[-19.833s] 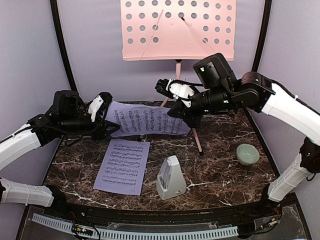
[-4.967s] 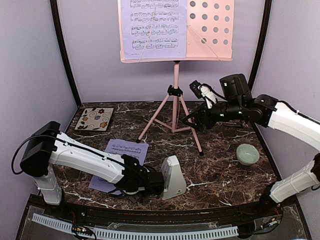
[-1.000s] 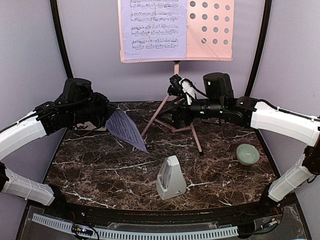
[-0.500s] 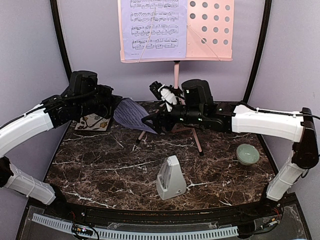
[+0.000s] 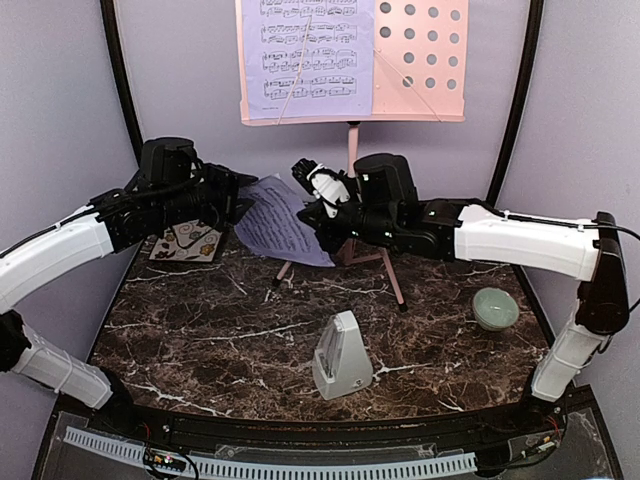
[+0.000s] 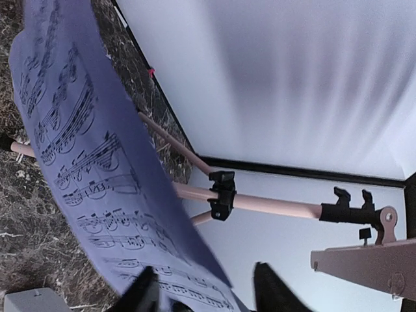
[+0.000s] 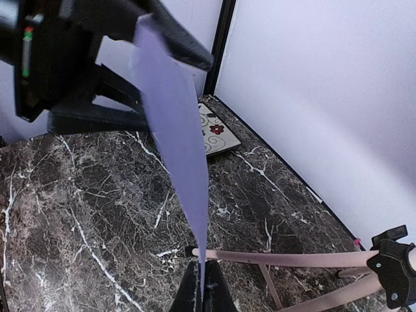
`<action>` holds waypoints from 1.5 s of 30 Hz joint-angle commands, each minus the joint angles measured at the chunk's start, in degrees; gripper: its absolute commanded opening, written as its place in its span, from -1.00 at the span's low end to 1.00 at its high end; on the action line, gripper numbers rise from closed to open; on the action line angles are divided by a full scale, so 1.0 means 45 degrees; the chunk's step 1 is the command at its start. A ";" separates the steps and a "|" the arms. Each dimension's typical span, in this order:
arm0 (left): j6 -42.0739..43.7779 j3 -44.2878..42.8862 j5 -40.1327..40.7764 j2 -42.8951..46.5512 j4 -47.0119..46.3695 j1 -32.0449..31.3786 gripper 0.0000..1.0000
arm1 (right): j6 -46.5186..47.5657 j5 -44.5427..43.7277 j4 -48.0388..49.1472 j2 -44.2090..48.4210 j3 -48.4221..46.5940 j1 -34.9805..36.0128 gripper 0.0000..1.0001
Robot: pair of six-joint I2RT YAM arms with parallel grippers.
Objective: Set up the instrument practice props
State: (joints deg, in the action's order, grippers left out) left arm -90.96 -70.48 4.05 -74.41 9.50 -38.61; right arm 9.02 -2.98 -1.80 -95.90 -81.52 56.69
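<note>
Overhead, stand: the pink music stand (image 5: 420,70) rises at 12 o'clock on the marble worktop (image 5: 200,330), with a mounted page (image 5: 305,55) covering the left half of its perforated desk.
Overhead, hand-off: a loose page (image 5: 280,220) hangs in the air between both arms, in front of the stand's legs.
Overhead, arms: the left end effector (image 5: 232,195) meets that sheet from 9 o'clock and the right end effector (image 5: 314,214) from 3 o'clock.
Overhead, other items: the grey-white metronome (image 5: 340,355) stands upright at 6 o'clock, a pale green bowl (image 5: 495,307) sits at 4 o'clock and a floral coaster (image 5: 185,240) lies at 10 o'clock.
Left wrist, grip: the left end effector (image 6: 205,296) has its fingers (image 6: 140,292) spread apart, so it is open; the loose page (image 6: 97,169) curls past them without being pinched.
Left wrist, background: the stand's pink pole (image 6: 273,207) crosses behind the sheet.
Right wrist, grip: the right end effector (image 7: 200,292) is closed on the loose page (image 7: 179,130), clamping its lower edge, the sheet seen almost edge-on.
Right wrist, background: the coaster (image 7: 218,133) lies on the worktop (image 7: 78,195) beyond, and a pink stand leg (image 7: 279,259) runs toward 3 o'clock.
</note>
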 commanded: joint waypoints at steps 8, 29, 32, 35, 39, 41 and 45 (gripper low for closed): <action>0.9976 -0.1389 -0.4640 0.0282 0.1034 0.2698 0.97 | 0.0852 0.2391 -0.4246 0.2031 -0.1549 -0.1120 -1.00; 2.5417 -0.2392 -0.8072 -0.0308 0.5226 0.0931 0.82 | 0.0741 0.4626 -0.9363 0.1847 -0.3894 -0.1618 -1.00; 2.5672 -0.2270 -0.8263 -0.0451 0.4967 0.0842 0.75 | 0.0703 0.4883 -0.9617 0.1699 -0.4092 -0.1620 -1.00; 2.5917 -0.2220 -0.8415 -0.0574 0.4736 0.0812 0.66 | 0.0700 0.5165 -0.9924 0.1571 -0.4347 -0.1618 -1.00; 2.6096 -0.2440 -0.8612 -0.0846 0.4643 0.0287 0.39 | 0.0675 0.5348 -1.0061 0.1463 -0.4534 -0.1617 -1.00; 2.6067 -0.2574 -0.8689 -0.0946 0.4630 0.0130 0.23 | 0.0658 0.5379 -1.0159 0.1350 -0.4674 -0.1614 -1.00; 2.5841 -0.2637 -0.8721 -0.1027 0.4541 -0.0118 -0.11 | 0.0614 0.5456 -1.0179 0.1235 -0.4870 -0.1601 -1.00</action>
State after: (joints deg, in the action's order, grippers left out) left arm 24.99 -80.42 -33.69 -79.00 30.26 -38.33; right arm 12.75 20.01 -47.68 -89.56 -101.21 49.60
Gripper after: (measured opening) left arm 0.518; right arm 0.007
